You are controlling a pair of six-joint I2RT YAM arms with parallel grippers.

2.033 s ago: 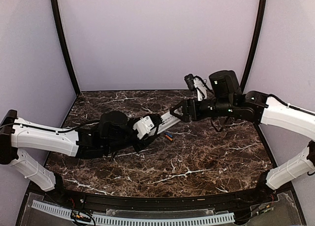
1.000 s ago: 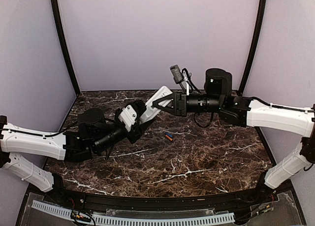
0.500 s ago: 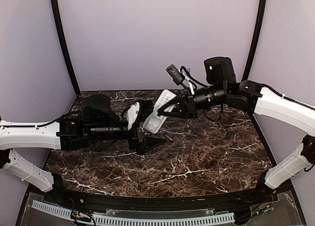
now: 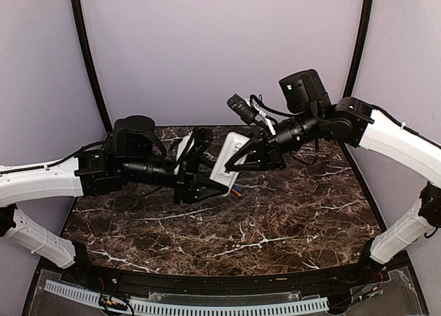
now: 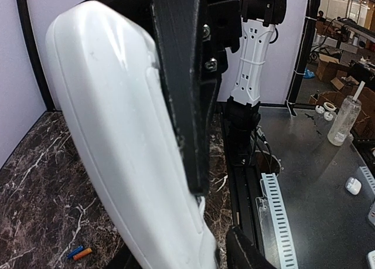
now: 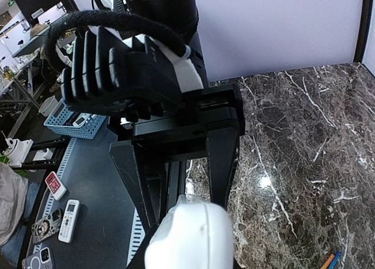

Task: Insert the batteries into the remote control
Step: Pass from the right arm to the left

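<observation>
Whereas half a second ago the left gripper (image 4: pixel 207 166) already hung high over the marble table (image 4: pixel 289 219) near the remote, it has now risen and swung in toward the remote (image 4: pixel 226 161), so that the remote's lower end lies between its two fingers. Those fingers (image 6: pixel 143 187) are partly open, one on each side of the white body. From these angles it cannot be told whether either one actually touches the plastic. The right gripper (image 4: pixel 240 159) has also shifted since then and pinches the remote near its middle; in the left wrist view one of its black fingers (image 5: pixel 179 75) lies flat along the remote's side. The remote is held clear of the table, tilted, with its upper end toward the right gripper's wrist and its lower end toward the left gripper's palm. Its plain white side faces the left wrist camera: smooth and glossy, with rounded edges and a thin seam down its length, and no buttons or display on the faces that show. The batteries (image 4: pixel 236 191), one orange and one blue, lie side by side on the marble where they lay before, just below the left gripper's lower finger and apart from both grippers.
</observation>
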